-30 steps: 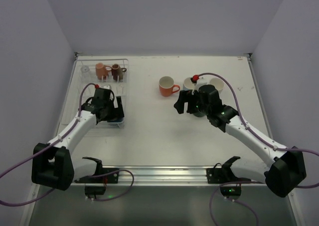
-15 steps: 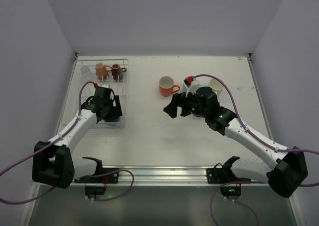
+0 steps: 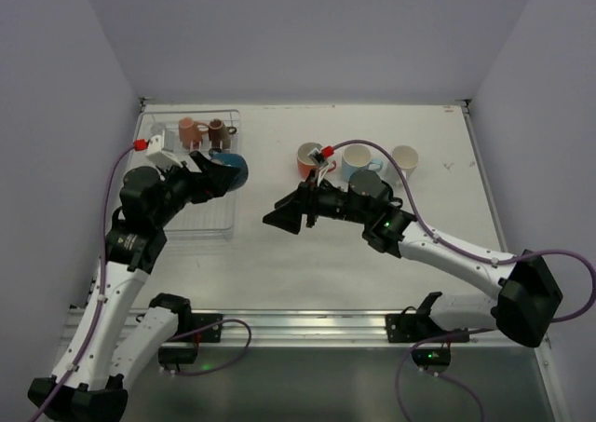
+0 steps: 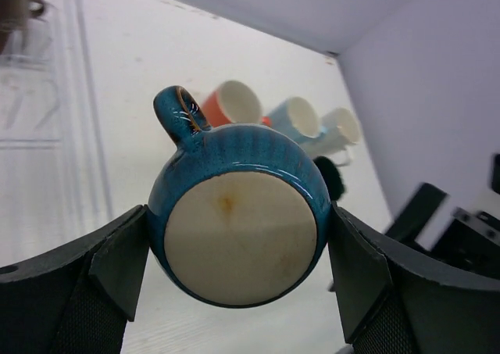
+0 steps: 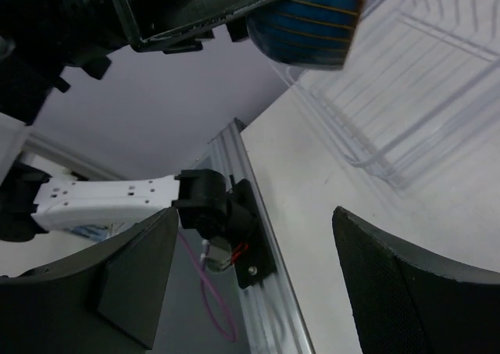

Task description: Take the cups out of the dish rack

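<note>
My left gripper [image 3: 223,173] is shut on the navy mug [image 3: 230,169] and holds it in the air over the right edge of the dish rack [image 3: 200,222]. In the left wrist view the mug [image 4: 238,213] shows its cream base, handle up, between both pads. My right gripper [image 3: 284,215] is open and empty, just right of the mug; in its own view [image 5: 273,284] the mug [image 5: 308,22] is at the top. A salmon cup [image 3: 189,130], a brown cup [image 3: 217,131] and a clear glass [image 3: 160,131] stand at the rack's far end.
An orange cup [image 3: 310,158], a light blue cup [image 3: 355,162], a white cup [image 3: 404,157] and a dark green cup [image 3: 366,183] stand on the table right of centre, behind my right arm. A metal rail [image 3: 307,321] runs along the near edge.
My left arm has lifted the navy mug out of the rack and swung it up and right. My right arm has moved left from the dark green cup toward the mug, jaws open.
</note>
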You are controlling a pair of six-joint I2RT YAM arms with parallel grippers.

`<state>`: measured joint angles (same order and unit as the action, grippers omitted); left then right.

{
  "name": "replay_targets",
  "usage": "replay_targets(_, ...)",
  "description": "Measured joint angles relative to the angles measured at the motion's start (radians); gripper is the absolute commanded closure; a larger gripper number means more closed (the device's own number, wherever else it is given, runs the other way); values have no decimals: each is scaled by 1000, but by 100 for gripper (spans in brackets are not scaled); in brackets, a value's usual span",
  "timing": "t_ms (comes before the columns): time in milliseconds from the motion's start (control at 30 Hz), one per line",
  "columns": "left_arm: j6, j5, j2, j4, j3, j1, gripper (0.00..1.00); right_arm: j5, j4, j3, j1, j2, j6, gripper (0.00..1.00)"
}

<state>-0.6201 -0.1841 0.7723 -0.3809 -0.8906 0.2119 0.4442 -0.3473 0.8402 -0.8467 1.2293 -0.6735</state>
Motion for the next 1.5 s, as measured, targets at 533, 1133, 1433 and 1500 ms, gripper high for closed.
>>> replay_targets(533, -415, -341, -144, 412, 180, 1, 34, 55, -162, 133, -16, 128, -33, 25)
replay_targets(1133, -462, -354, -115, 412, 203, 0, 34, 101, -98, 205, -23, 157, 110, 31)
replay_targets(1433, -507, -381, -121, 463, 228, 0, 12, 189, -290, 208, -12, 238, 12, 82)
replay_targets(1500, -539, -388, -122, 487, 231, 0, 1, 215, -356, 202, -10, 247, -24, 97)
